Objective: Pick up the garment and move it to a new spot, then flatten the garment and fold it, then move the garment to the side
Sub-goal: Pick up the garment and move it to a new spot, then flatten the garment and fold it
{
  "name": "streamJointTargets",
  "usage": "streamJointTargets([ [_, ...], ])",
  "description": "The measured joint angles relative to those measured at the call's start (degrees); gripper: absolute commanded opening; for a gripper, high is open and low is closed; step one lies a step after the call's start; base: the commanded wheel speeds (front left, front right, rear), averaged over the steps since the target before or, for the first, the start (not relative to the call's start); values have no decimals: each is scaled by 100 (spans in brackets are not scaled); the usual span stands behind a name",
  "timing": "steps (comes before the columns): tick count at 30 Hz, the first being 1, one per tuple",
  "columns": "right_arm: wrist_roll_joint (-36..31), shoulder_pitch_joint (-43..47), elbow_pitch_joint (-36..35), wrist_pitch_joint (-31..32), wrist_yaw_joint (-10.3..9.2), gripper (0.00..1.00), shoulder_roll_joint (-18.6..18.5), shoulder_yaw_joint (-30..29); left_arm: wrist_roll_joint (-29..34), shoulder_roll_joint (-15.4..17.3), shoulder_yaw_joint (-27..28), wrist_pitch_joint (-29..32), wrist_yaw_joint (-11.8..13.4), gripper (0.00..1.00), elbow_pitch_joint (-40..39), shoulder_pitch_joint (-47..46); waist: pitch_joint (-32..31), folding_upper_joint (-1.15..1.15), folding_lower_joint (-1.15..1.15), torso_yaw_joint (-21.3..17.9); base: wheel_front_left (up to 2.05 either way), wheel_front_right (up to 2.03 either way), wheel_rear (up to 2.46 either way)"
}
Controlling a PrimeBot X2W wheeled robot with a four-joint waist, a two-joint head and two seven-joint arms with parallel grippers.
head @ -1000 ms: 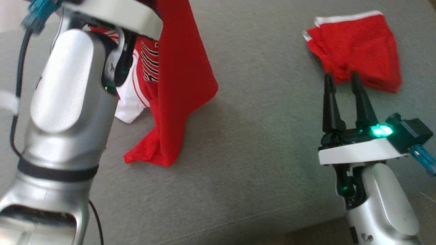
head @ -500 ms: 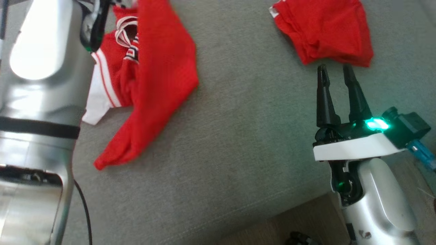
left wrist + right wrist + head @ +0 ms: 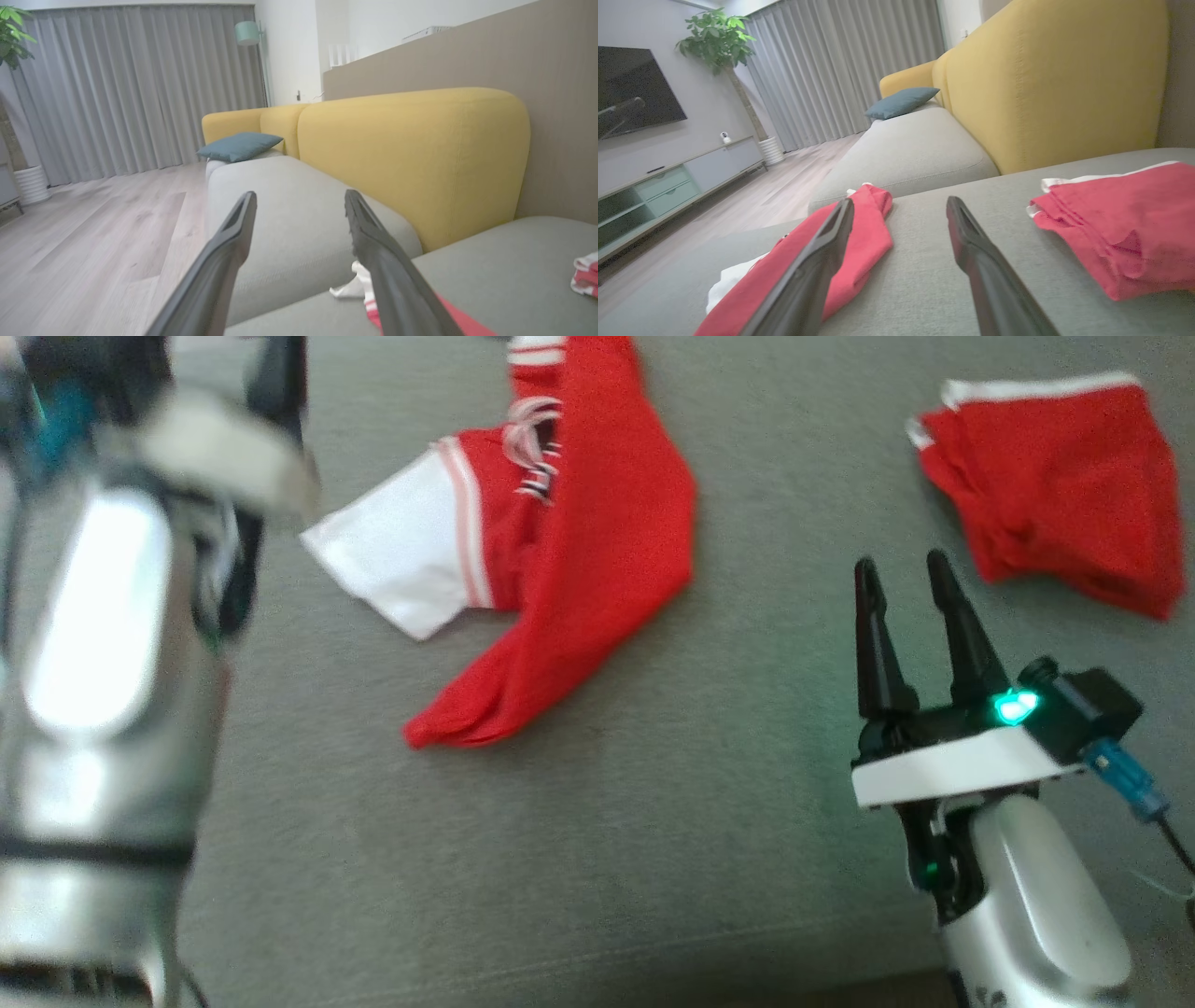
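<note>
The garment [image 3: 607,523], red with a white sleeve and striped trim, lies crumpled on the grey sofa seat [image 3: 653,821], free of both grippers. My left arm [image 3: 103,616] is blurred at the left of the head view, raised beside the garment. In the left wrist view my left gripper [image 3: 300,196] is open and empty, with the garment's white edge [image 3: 348,290] below its right finger. My right gripper [image 3: 900,562] stands open and empty to the garment's right. In the right wrist view the garment [image 3: 864,233] lies behind the left finger of my right gripper [image 3: 900,201].
A second red garment [image 3: 1055,476] with a white hem lies folded at the back right, just beyond my right fingertips. The yellow backrest [image 3: 1055,79] borders the seat's far side. A teal cushion [image 3: 239,145] lies on the adjoining seat, with wooden floor [image 3: 93,233] beyond the edge.
My left gripper has opened and let go of the garment, which hung from it and now lies slumped on the seat. The head camera shifted; the right gripper stays open.
</note>
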Motion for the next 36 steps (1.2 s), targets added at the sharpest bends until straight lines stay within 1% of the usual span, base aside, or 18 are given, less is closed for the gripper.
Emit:
streamJointTargets([
  [4,-121,179,147,0,0,100,0,-20,-29,63,133,0,147,100,-684,1232,-206,0,0,373,0,0,0],
  [9,-212,410,254,15,0,100,0,-180,-111,71,298,0,302,100,-1636,2773,-517,0,0,731,0,0,0],
  [12,-297,511,277,86,0,100,0,-242,-189,-22,456,0,425,100,-2124,3600,-679,0,0,892,0,0,0],
  [15,-328,573,276,125,0,100,2,-255,-93,-148,492,0,531,100,-2568,4179,-806,0,0,988,0,0,0],
  [19,-359,582,249,182,0,100,1,-283,-40,-441,671,0,648,100,-2862,4443,-895,0,0,1055,0,0,0],
  [22,-360,638,152,269,0,100,1,-231,38,-549,731,0,594,100,-2939,4445,-883,0,0,1145,0,0,0],
  [25,-301,642,67,463,0,100,-1,62,112,-639,748,0,499,100,-2924,4441,-812,0,0,1226,0,0,0],
  [26,-301,642,67,463,0,100,-1,62,112,-639,748,0,499,100,-2924,4441,-812,0,0,1226,0,0,0],
  [29,-168,589,78,829,0,100,-1,516,120,-716,779,0,433,100,-2835,4426,-715,0,0,1336,0,0,0],
  [32,26,407,307,1284,0,100,-2,886,142,-803,800,0,364,100,-2731,4409,-615,0,0,1479,0,0,0],
  [36,30,141,760,1570,0,100,-5,1025,163,-922,797,0,285,100,-2629,4365,-488,0,0,1726,0,0,0],
])
